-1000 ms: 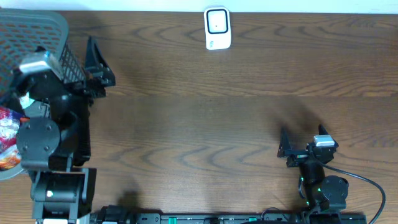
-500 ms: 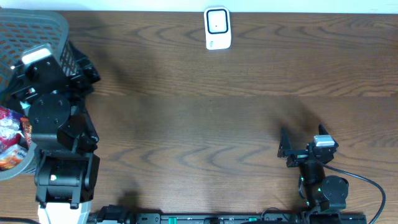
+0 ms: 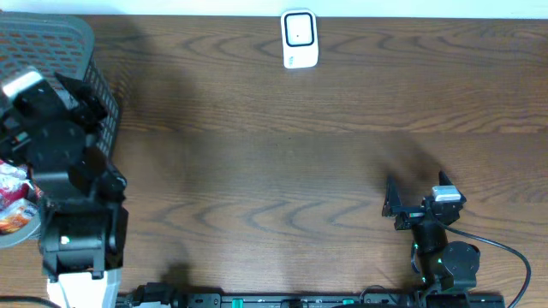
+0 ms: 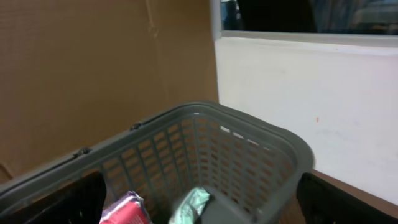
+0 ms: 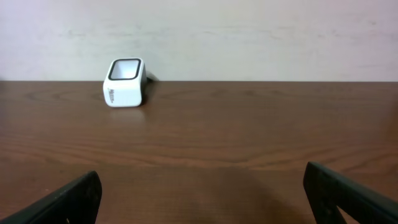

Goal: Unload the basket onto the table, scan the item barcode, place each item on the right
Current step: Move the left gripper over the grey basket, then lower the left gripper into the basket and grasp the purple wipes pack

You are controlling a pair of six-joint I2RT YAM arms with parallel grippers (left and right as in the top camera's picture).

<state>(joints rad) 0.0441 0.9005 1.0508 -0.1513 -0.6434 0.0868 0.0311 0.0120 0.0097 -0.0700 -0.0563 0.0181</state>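
Observation:
The white barcode scanner (image 3: 300, 38) stands at the table's far edge; the right wrist view has the scanner (image 5: 125, 83) far off to the left. A grey mesh basket (image 3: 51, 34) sits at the far left. Inside it lie a red and pink packet (image 4: 124, 210) and a mint green packet (image 4: 193, 205). A red and white packet (image 3: 10, 184) shows beside my left arm. My left gripper (image 3: 86, 101) hangs open above the basket's right side, its fingers (image 4: 56, 202) wide apart and empty. My right gripper (image 3: 392, 204) rests open over bare table at the near right.
Brown cardboard and a white wall (image 4: 311, 106) stand behind the basket (image 4: 249, 134). The left arm's base (image 3: 81, 248) sits at the near left edge. The right arm's base and cable (image 3: 449, 261) sit at the near right.
My left arm has swung left, carrying its open gripper from over the basket's right edge to further over the basket. The right arm has not moved.

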